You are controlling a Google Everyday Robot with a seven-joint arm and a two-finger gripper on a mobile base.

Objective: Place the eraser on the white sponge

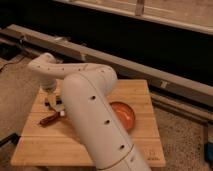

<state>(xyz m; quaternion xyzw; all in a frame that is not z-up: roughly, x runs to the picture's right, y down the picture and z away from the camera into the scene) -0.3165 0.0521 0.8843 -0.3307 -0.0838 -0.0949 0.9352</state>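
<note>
My gripper [53, 103] hangs from the white arm's wrist [47, 74] over the left part of the wooden table [65, 145], pointing down close to the tabletop. A dark shape shows at the gripper, but I cannot tell what it is. The eraser and the white sponge do not show; the big white arm [95, 120] covers the middle of the table. A red-handled tool [49, 119] lies on the table just below and left of the gripper.
An orange bowl [125, 115] sits on the table right of the arm. Behind the table runs a long grey rail [150, 75] before a dark wall. The floor around is speckled grey.
</note>
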